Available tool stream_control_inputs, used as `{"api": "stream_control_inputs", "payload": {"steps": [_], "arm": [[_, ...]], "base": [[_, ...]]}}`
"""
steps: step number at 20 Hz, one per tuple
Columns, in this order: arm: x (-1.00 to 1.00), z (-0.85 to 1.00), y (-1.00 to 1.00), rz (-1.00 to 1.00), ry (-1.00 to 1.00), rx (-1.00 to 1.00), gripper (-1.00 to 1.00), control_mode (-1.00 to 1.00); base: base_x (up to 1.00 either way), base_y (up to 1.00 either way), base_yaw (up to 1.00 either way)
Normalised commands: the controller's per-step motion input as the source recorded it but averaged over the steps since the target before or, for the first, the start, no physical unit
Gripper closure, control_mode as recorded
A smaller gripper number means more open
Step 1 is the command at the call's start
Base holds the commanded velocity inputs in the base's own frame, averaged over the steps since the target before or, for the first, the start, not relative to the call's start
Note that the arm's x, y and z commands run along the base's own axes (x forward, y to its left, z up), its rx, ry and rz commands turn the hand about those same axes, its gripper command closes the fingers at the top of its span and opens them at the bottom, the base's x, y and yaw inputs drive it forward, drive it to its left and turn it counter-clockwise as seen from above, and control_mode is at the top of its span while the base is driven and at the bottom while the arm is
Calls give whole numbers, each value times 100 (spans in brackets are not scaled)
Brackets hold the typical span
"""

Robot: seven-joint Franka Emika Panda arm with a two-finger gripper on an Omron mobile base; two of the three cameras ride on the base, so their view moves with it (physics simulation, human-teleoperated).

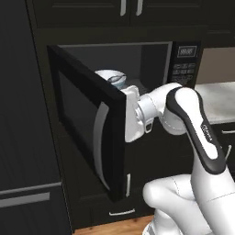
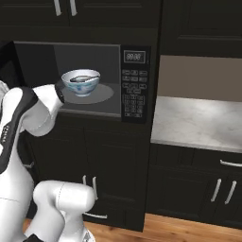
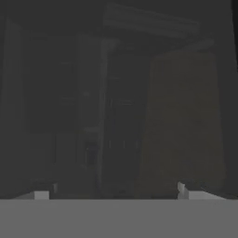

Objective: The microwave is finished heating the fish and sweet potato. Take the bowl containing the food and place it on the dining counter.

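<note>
Gripper (image 3: 114, 194) jaws spread wide, holding nothing, facing dim dark panelling. The swung-open microwave door (image 1: 89, 121) stands beside the wrist. The bowl (image 2: 81, 82) sits on the turntable (image 2: 97, 96) inside the microwave (image 2: 85, 80).

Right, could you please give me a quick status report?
Hand open, empty. Bowl with food sits inside microwave. Door swung open, beside the arm.

Bowl (image 1: 111, 77) half hidden behind microwave door (image 1: 87, 119); hand view dim and blurred.
</note>
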Motion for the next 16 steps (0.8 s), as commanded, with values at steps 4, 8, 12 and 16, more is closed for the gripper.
{"api": "stream_control_inputs", "payload": {"steps": [4,8,12,16], "arm": [[0,0,4,0,1,-2,-100,-100],[0,1,-2,-18,-8,0,-100,-100],[4,13,-71,-39,-3,0,-100,-100],[15,12,-100,-52,0,0,-100,-100]], "base": [[0,0,0],[0,0,0],[0,0,0],[0,0,0]]}}
